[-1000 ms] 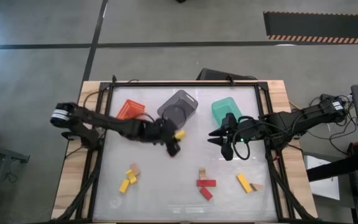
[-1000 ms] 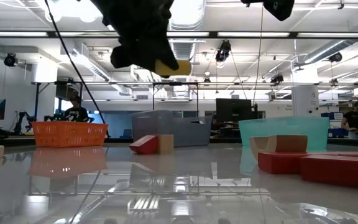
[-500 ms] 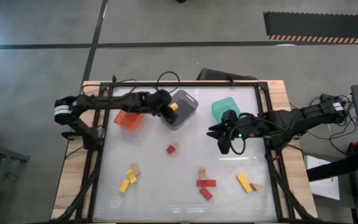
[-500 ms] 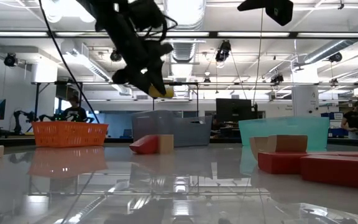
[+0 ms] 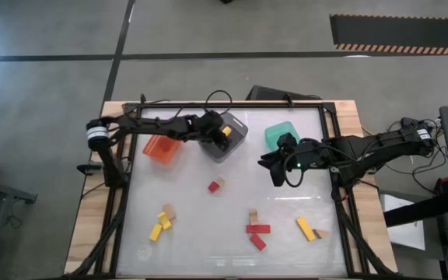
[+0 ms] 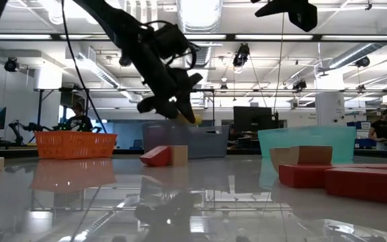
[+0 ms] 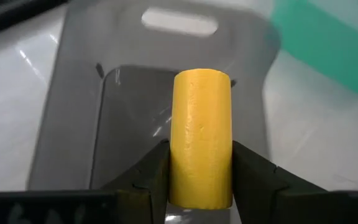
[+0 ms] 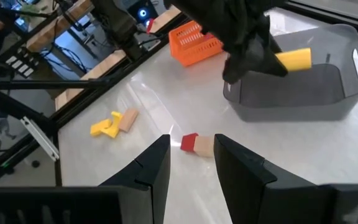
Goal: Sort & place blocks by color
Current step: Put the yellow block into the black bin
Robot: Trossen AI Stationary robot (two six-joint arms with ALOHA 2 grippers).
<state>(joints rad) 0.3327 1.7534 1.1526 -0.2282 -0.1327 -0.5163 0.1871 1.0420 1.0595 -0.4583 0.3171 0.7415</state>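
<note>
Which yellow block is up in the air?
The yellow block pinched in the left claw, above the grey bin. The other yellow blocks lie flat on the table.

Red and wood blocks mid-centre, grey bin [image 5: 225, 138] open-topped, block clusters [image 5: 258, 230] crowding front edge

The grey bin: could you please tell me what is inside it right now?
The grey bin's visible floor is bare. The left end effector holds a yellow block above it, hiding the floor beneath.

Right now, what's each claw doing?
Left gripper: shut on a yellow block, above the grey bin.
Right gripper: open, empty.
</note>
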